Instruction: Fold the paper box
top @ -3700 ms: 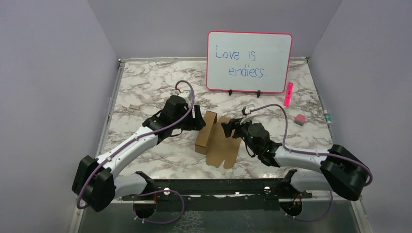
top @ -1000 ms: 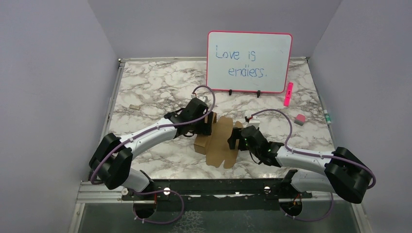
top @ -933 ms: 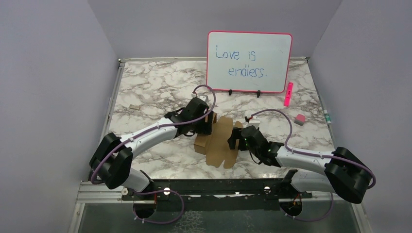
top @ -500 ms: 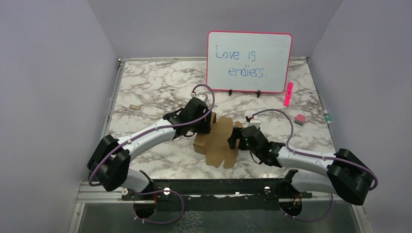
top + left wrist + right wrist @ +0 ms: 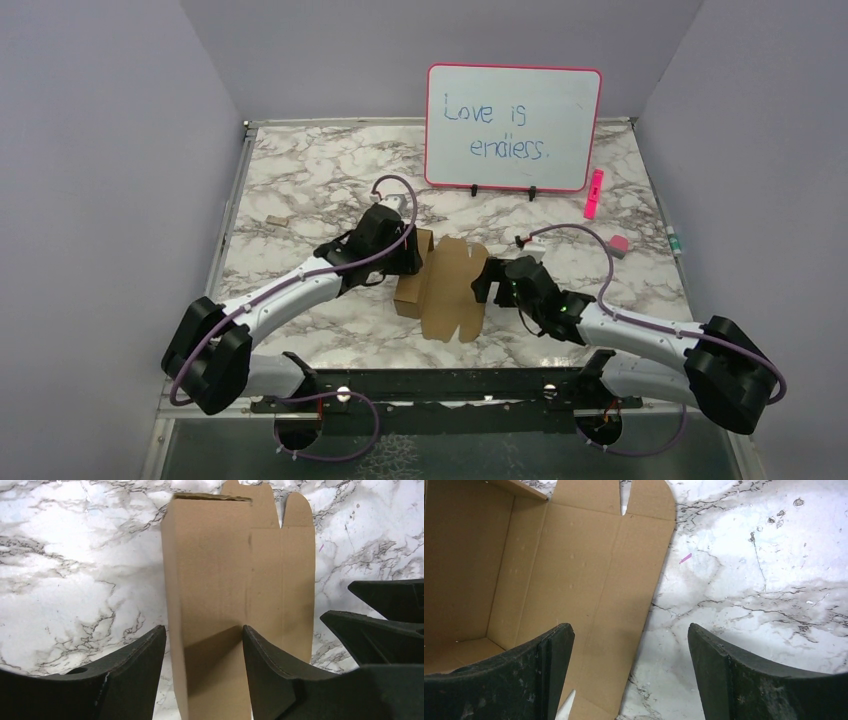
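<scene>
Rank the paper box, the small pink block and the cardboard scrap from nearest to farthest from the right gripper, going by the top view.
1. paper box, just left of the right gripper.
2. small pink block, off to its right.
3. cardboard scrap, far left side.

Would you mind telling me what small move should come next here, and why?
Probably close the left gripper onto the raised wall of the paper box, which its jaws straddle, to steady it; the right gripper hangs open over the flat flap.
</scene>
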### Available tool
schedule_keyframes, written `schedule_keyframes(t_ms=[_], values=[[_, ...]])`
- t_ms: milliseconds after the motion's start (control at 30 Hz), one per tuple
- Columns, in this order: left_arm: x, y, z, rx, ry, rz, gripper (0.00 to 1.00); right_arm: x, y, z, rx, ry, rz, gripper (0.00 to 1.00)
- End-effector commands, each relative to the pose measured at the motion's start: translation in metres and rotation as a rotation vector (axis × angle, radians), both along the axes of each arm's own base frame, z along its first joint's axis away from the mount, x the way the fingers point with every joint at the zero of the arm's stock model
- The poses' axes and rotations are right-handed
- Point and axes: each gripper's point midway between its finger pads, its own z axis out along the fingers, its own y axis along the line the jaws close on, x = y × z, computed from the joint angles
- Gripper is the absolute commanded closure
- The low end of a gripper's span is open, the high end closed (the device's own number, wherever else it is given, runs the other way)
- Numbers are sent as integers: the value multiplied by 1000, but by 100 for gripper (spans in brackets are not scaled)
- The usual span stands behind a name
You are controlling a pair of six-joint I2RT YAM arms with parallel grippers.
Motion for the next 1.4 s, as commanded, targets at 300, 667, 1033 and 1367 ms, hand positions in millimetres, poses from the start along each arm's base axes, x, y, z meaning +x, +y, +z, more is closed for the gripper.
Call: schedule_keyframes(t_ms=[300,667,1033,1367], values=[[-6,13,9,-247,34,22,41,5,19,-10,176,140,1,12],[-1,-2,37,-166,-31,-21,20,9,11,-10,172,123,-28,12],[13,5,21,86,-82,48,15,10,10,-12,152,119,-21,12],[19,-7,4,162,-68,21,15,11,12,-13,152,117,-14,12]])
